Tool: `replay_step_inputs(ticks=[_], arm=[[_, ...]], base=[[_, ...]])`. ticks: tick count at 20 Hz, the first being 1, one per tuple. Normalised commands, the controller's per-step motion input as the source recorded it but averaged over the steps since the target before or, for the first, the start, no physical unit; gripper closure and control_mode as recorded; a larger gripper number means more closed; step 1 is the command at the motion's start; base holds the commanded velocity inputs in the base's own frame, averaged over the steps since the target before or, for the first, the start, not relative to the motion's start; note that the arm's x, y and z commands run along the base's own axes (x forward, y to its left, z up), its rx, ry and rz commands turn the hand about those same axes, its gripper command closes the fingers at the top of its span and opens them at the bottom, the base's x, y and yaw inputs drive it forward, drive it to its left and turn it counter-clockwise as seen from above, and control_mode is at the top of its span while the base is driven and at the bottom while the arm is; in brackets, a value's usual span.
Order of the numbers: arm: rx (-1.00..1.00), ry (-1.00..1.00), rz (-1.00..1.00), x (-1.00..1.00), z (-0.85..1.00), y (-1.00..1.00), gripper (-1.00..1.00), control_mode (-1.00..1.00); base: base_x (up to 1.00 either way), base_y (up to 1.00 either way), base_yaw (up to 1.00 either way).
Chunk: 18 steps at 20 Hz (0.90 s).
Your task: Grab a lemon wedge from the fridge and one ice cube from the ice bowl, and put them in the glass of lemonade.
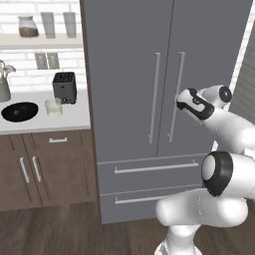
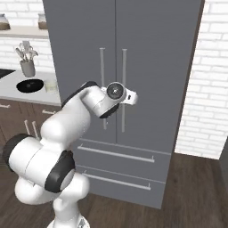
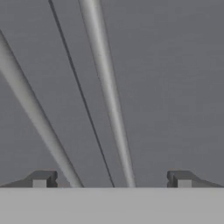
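The jaws stand wide apart with nothing between them: in the hand view the gripper (image 3: 112,179) shows its two dark tips at the bottom corners, pointed at the closed doors of the fridge (image 3: 175,87).

The right door handle (image 3: 107,94) runs up the middle of that frame, between the tips; the left door handle (image 3: 33,113) slants across the lower left, and the thin door seam lies between them. Whether the tips touch the handle cannot be told.

In the left base view the fridge (image 1: 129,64) fills the centre, both doors shut, so the lemon wedge is hidden. The hand sits at centre right, just beside the right handle (image 1: 176,94), its fingers hidden behind the wrist.

At left, on the white counter (image 1: 74,118), the ice bowl (image 1: 19,111) lies near the glass of lemonade (image 1: 54,107). The ice cube is too small to make out. A black toaster (image 1: 64,86) stands behind the glass.
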Motion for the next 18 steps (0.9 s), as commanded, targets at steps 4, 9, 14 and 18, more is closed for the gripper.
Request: replay_step_inputs(ticks=[4,9,14,18], arm=[[-0.02,0.0,0.0,0.54,0.0,0.02,-1.0,-1.0],[-0.01,0.0,0.0,0.42,0.0,0.0,-1.0,-1.0],[0.0,0.0,0.0,0.36,0.0,0.0,-1.0,-1.0],[0.0,0.0,0.0,0.21,0.0,0.0,-1.0,-1.0]], base=[[0.0,0.0,0.0],[0.0,0.0,0.0],[0.0,0.0,0.0],[0.0,0.0,0.0]])
